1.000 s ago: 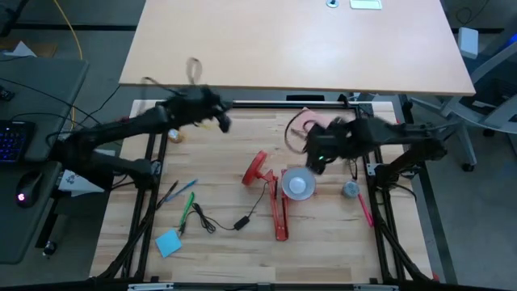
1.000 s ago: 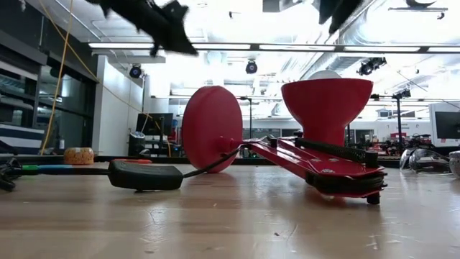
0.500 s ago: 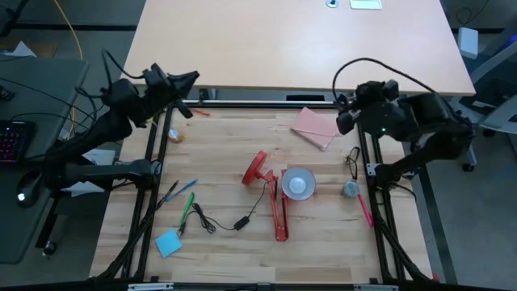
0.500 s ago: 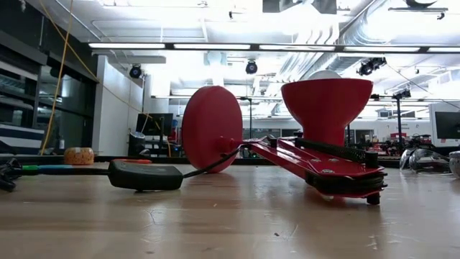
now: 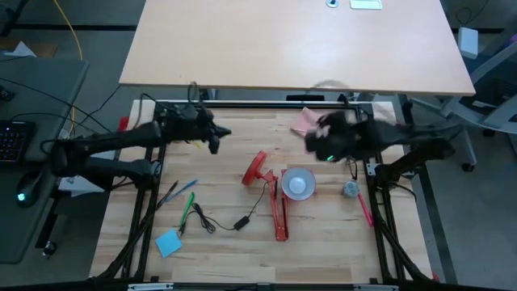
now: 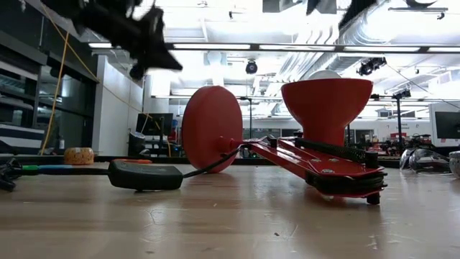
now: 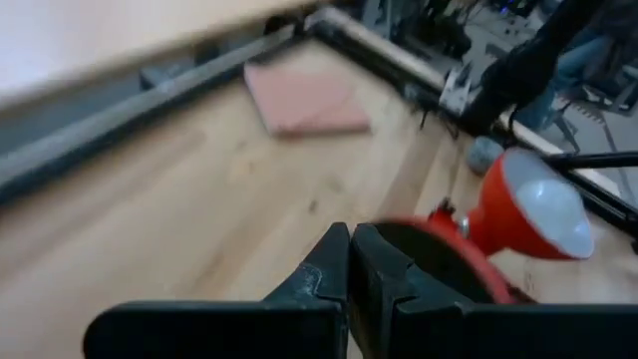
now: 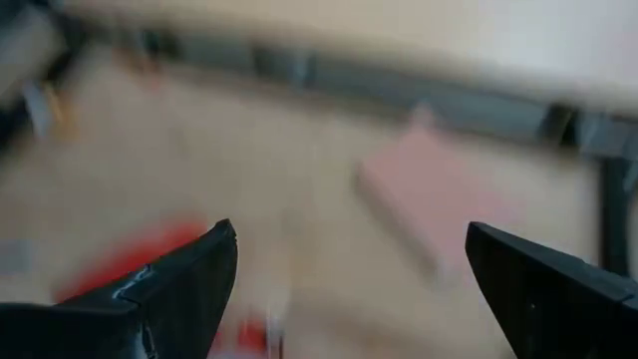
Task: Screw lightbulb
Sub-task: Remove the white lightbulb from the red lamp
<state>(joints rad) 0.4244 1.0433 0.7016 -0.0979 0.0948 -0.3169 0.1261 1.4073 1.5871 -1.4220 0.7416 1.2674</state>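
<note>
Two claws aloft | left claw clenched, empty | right claw released | red lamp, pink pad below

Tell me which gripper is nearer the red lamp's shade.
Right. The right gripper hovers just beyond the lamp shade, toward the pink pad. The left gripper hangs farther off, past the lamp's round base.

The table is pale butcher-block wood, its planks glossy and faintly scuffed in the low view. The red lamp looks like smooth painted metal with a soft sheen; its shade is white inside. The black switch on the cord looks like matt plastic
</note>
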